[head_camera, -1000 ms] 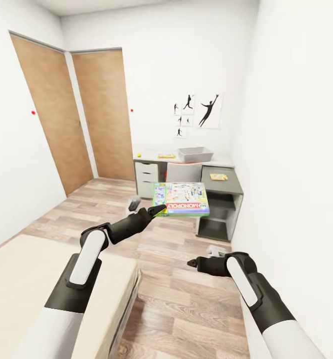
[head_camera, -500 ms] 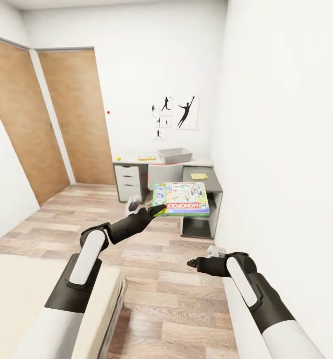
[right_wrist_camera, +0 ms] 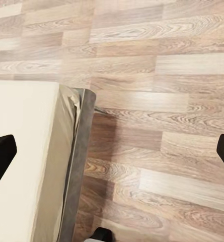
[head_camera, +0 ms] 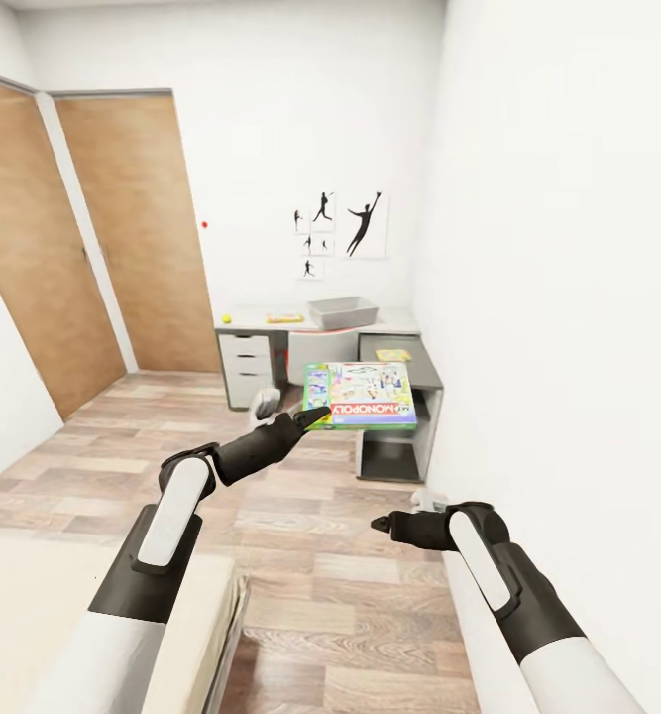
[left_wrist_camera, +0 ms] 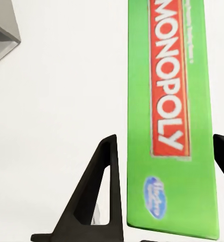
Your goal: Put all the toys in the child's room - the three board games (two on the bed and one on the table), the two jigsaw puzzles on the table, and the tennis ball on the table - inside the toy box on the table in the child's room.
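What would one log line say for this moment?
left gripper: shut on Monopoly box | right gripper: open, empty | toy box: on table, ahead

Place: child's bedroom in a home.
Evidence: bed (head_camera: 82, 605) with beige sheet on wood-plank floor (head_camera: 350, 585); desk (head_camera: 394, 322) against far wall.
Above desk: black baseball silhouette pictures (head_camera: 340, 233).
Left of desk: two wooden doors (head_camera: 122, 228).

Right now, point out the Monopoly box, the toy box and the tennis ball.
Monopoly box (head_camera: 362, 396), head view, middle of its printed lid.
Toy box (head_camera: 343, 313), head view, its front wall.
Tennis ball (head_camera: 226, 318), head view, its centre.
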